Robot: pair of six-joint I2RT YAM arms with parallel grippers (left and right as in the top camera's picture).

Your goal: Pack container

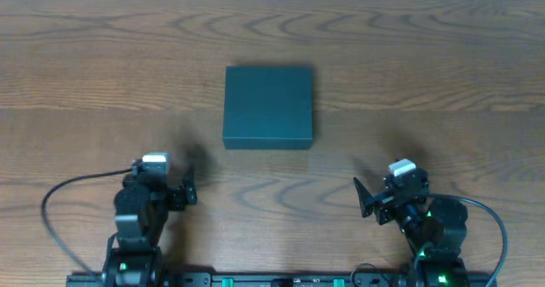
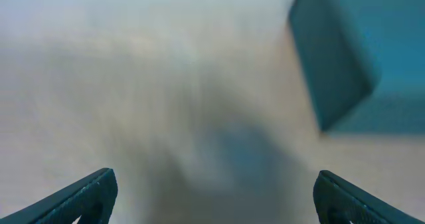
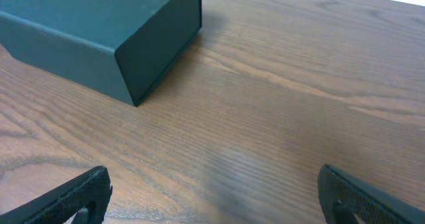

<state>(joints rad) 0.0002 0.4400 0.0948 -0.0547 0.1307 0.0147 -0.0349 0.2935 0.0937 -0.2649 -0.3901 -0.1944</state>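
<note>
Container (image 1: 268, 104), a dark teal-green matte square box, sits closed toward 12 o'clock on the brown wood-grain table (image 1: 85, 83), left hand (image 1: 189, 189) at 7 o'clock and right hand (image 1: 366, 200) at 5 o'clock spread wide and empty, no loose items in sight, so packing looks finished.

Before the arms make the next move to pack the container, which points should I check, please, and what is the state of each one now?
1. Left gripper open and empty: ok.
2. Right gripper open and empty: ok.
3. Container flat on the table, apart from both grippers: ok.
4. Its lid open for packing: not ok, it looks closed.
5. Things to pack in view: not ok, none shows.
6. Left wrist picture sharp: not ok, blurred.
</note>
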